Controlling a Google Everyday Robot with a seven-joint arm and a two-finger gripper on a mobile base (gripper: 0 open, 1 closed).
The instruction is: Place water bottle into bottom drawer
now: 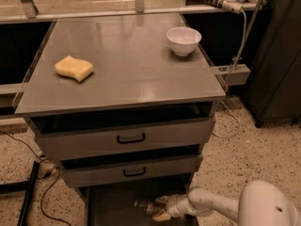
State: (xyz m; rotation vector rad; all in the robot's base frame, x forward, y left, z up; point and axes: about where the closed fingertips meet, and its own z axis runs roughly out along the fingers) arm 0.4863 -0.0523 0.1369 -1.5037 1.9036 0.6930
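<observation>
The bottom drawer (110,206) is pulled out at the base of the grey cabinet, showing its dark flat floor. The water bottle (145,205) lies on its side low over that floor. My gripper (161,207) reaches in from the right on a white arm, with its yellowish fingertips (162,200) opening at the bottle. Whether the bottle touches the drawer floor I cannot tell.
Two grey drawers with black handles (130,138) sit slightly open above. On the cabinet top are a white bowl (183,40) at the back right and a yellow sponge (74,68) at the left. Black cables (28,187) lie on the speckled floor at the left.
</observation>
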